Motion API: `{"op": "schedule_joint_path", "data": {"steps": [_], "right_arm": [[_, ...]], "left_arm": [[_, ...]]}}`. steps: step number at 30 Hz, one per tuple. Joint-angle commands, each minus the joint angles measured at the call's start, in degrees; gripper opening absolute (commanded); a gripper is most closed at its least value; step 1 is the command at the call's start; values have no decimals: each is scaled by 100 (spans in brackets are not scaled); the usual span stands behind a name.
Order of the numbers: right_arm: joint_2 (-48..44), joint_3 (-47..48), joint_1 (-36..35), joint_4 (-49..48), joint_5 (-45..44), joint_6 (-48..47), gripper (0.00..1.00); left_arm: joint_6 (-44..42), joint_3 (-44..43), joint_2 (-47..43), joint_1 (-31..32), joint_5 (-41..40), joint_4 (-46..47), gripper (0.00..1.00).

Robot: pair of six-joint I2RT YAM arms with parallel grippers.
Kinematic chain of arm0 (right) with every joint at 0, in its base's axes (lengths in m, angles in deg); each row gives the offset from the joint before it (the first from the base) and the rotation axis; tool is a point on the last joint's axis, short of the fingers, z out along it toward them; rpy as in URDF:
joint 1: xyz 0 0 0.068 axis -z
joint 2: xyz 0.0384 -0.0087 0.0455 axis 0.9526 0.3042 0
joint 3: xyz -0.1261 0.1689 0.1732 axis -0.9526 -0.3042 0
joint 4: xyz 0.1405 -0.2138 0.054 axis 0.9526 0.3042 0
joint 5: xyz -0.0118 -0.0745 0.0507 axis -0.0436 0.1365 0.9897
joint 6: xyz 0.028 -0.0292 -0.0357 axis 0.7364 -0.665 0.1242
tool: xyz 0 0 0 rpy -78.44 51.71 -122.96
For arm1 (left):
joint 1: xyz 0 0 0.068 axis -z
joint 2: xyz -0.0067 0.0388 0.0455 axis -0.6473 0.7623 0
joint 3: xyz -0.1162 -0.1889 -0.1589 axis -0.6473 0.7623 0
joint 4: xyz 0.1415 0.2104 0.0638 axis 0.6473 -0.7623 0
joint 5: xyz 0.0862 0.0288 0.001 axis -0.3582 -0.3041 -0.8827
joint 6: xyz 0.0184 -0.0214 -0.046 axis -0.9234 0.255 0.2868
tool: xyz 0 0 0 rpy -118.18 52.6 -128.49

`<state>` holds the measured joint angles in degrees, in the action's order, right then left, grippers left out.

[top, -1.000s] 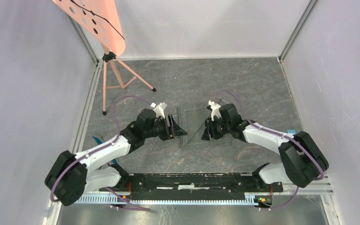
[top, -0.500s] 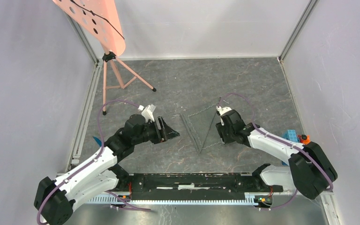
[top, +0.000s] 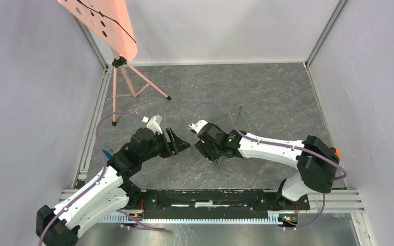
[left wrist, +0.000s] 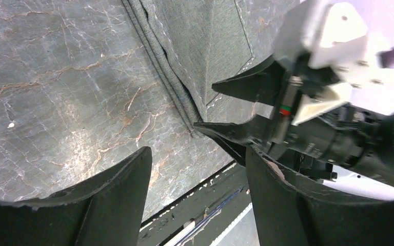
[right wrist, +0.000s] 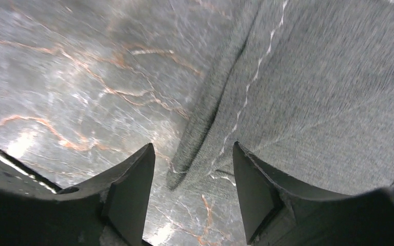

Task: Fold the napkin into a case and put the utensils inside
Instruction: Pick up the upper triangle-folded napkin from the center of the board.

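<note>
- The pink stand (top: 114, 64) in the upper left of the top view is where it was a second ago.
- The left gripper (top: 185, 145) was at the cloth's left edge a second ago. It has since drawn back a little to the left. Its fingers stand wide apart with nothing between them but the slate floor (top: 267, 87).
- The right gripper (top: 198, 149) was at the cloth's right side. It has swung leftward into the middle of the frame and now sits just beside the left one, nose to nose. Its jaws are spread, straddling the cloth's lower corner without pinching it.
- The napkin (right wrist: 328, 87) lies flat on the floor in mid frame, largely hidden under the right arm in the top view. A second ago it showed as a broad patch; now it is a narrower fold tapering to a corner. Its long axis runs on a steep diagonal from upper right to lower left. The corner points lower left, and a layered, stitched hem runs along its left side.
</note>
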<state>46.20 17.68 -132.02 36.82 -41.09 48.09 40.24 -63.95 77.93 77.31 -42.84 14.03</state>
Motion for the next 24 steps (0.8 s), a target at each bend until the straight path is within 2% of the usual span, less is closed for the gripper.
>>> {"op": "schedule_joint_path", "data": {"steps": [1,5,10,24], "right_arm": [[220,201,6,295,-289,189,61],[391,180,4,223,-237,187,55],[553,52,-9,111,-155,227,43],[940,-242,-13,-268,-78,247,49]], "left_arm": [[-213,-38,-170,-40,-180,-173,74],[-255,-9,-275,-56,-216,-254,75],[-282,-15,-293,-67,-191,-240,75],[-334,-3,-365,-118,-141,-287,75]]}}
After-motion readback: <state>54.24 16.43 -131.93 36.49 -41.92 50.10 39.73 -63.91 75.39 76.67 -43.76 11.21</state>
